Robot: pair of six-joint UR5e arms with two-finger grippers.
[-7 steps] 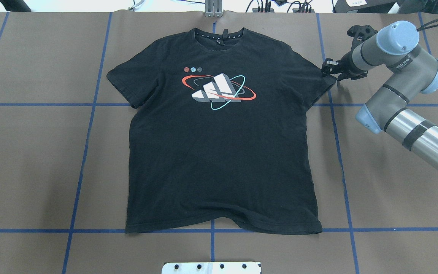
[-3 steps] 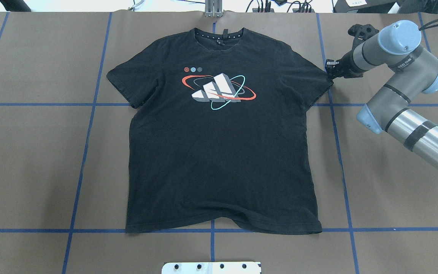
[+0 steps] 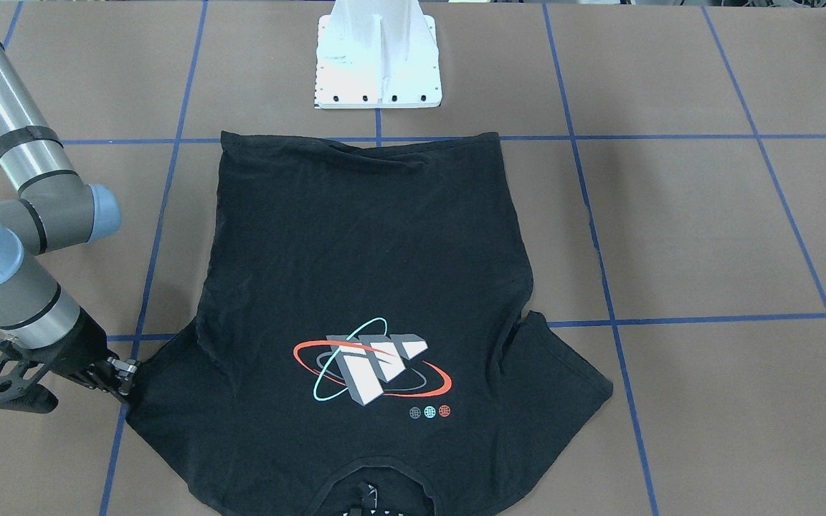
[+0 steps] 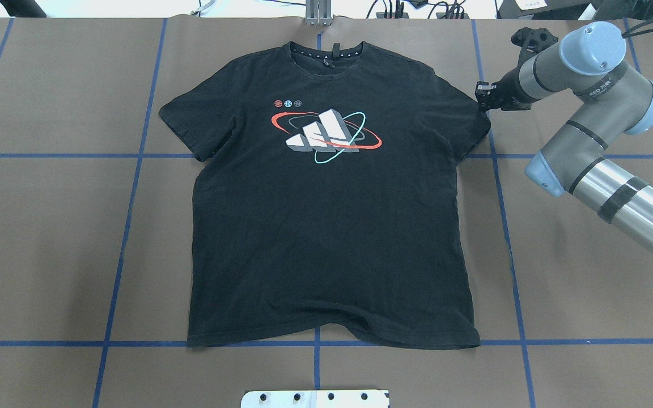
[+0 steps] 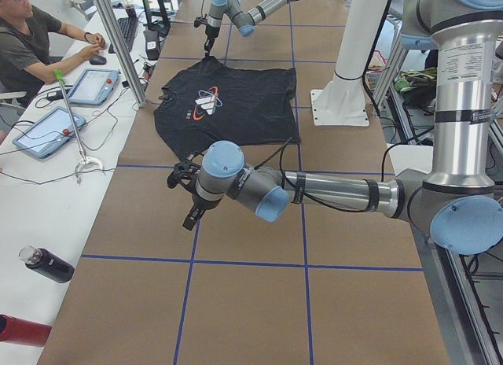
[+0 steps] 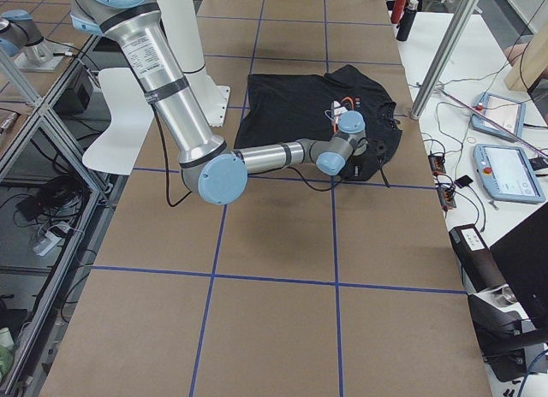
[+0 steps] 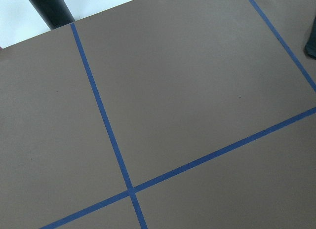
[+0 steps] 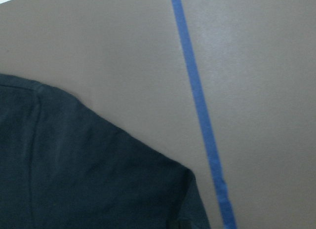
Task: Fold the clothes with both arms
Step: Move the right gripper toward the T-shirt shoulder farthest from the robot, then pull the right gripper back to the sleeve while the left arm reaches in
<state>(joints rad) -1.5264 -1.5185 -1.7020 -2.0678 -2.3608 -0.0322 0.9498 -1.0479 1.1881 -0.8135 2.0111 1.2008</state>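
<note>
The black graphic-print T-shirt (image 4: 326, 226) lies flat on the brown gridded table (image 4: 49, 226). Our black two-finger right hand (image 4: 482, 102) meets its sleeve tip; it is closed on the cloth. We should keep the pinch, lift low, fold inward.

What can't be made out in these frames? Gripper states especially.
Tips of the right gripper: black fingers merge with the sleeve of the black T-shirt in overhead and front-facing views.
State of the left gripper: shows only in exterior left view, small and dark.
The collar: cut off by the front-facing view's bottom edge.
Three round marks by the chest graphic: too small to read.
</note>
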